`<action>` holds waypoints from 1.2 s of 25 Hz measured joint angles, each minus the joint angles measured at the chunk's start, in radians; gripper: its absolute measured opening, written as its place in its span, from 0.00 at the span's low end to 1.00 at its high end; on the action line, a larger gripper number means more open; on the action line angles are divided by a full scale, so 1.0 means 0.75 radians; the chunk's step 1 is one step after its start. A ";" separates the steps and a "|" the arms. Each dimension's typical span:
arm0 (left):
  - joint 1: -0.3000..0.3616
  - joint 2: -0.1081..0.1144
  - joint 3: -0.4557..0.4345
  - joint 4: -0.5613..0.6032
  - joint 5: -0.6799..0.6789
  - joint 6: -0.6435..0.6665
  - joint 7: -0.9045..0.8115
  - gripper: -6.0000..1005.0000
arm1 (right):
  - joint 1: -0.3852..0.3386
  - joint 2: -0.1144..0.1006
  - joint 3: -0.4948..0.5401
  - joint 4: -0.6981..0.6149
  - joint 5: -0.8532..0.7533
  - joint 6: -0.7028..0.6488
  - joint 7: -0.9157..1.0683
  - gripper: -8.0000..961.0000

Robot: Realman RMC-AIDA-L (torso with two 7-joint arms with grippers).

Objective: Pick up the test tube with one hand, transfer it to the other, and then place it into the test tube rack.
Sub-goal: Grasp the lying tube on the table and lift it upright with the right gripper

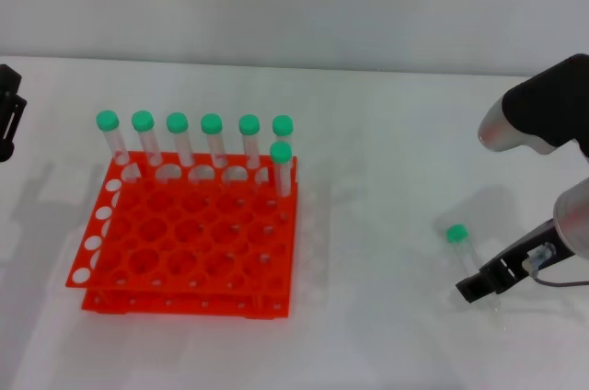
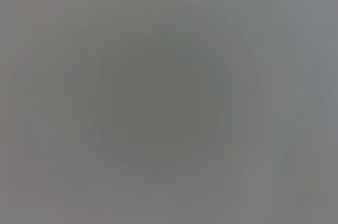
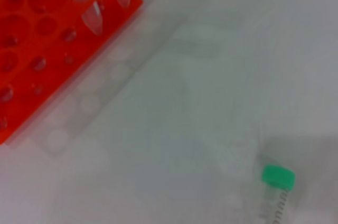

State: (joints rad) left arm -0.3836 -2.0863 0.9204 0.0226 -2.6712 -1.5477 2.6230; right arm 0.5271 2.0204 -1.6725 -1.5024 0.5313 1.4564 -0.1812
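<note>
Right gripper (image 1: 479, 287) sits low over the white table (image 1: 368, 224) at the near-right, right at the clear end of the loose test tube (image 1: 463, 250), which lies flat, green cap toward the rack; can't tell if its claw is wide or closed on the tube. Step in hand looks like the first pickup. Next calls for a firm grasp, lift, then handover. Left gripper (image 1: 7, 114) waits at the far-left edge, claw state unclear. Test tube rack (image 1: 184, 243) w/ seven capped tubes stands well apart; bare tabletop between gives room. Front holes open.
</note>
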 joint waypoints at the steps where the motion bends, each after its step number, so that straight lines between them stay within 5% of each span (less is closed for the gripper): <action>1: 0.000 0.000 0.000 0.000 -0.003 0.000 0.000 0.73 | 0.001 0.001 -0.002 0.011 0.001 -0.003 0.001 0.83; 22: 0.004 -0.002 0.000 -0.016 -0.001 0.000 -0.002 0.73 | 0.047 -0.002 -0.039 0.143 -0.032 -0.034 0.025 0.62; 30: 0.004 -0.002 0.000 -0.016 -0.002 0.001 -0.002 0.73 | 0.069 0.000 -0.041 0.186 -0.025 -0.034 0.026 0.43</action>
State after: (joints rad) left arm -0.3805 -2.0877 0.9204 0.0107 -2.6725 -1.5473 2.6214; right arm 0.5790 2.0204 -1.7030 -1.3627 0.5128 1.4311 -0.1620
